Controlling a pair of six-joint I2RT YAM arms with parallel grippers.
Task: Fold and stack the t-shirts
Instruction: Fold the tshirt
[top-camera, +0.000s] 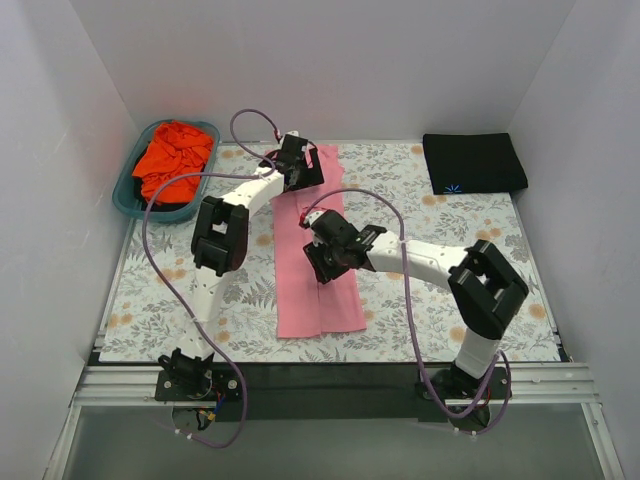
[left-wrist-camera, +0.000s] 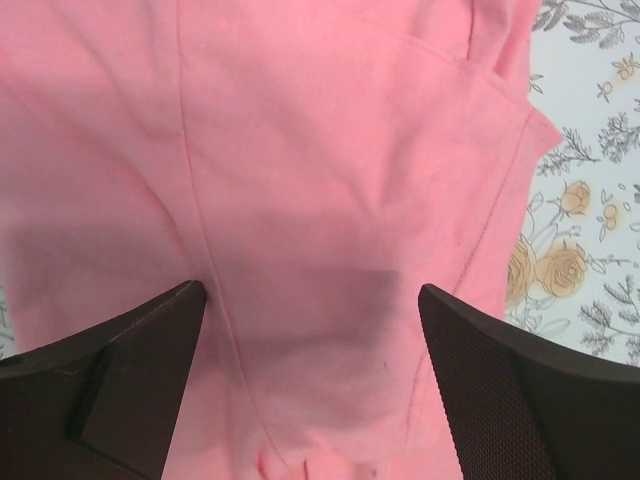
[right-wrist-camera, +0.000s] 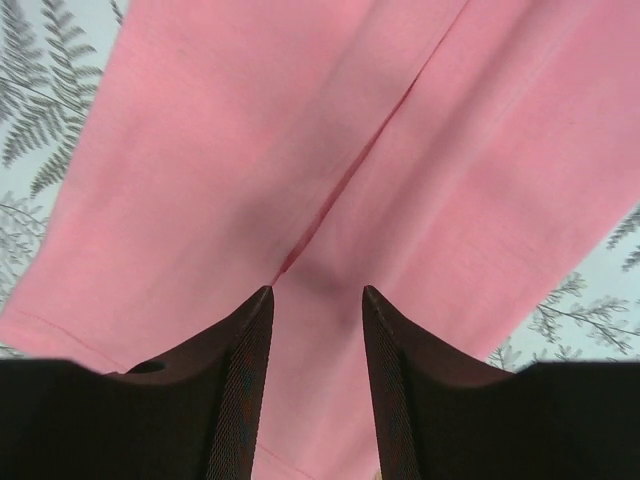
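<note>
The light pink t-shirt lies folded into a long narrow strip down the middle of the table. My left gripper hovers over its far end, jaws wide open and empty; the left wrist view shows pink cloth between them. My right gripper is over the strip's middle, open, with flat pink cloth under its jaws. The black t-shirt with its small blue logo lies folded at the back right. The orange-red t-shirt is crumpled in the basket.
A teal plastic basket stands at the back left corner. The floral table cover shows on both sides of the pink strip. White walls close in the left, right and back.
</note>
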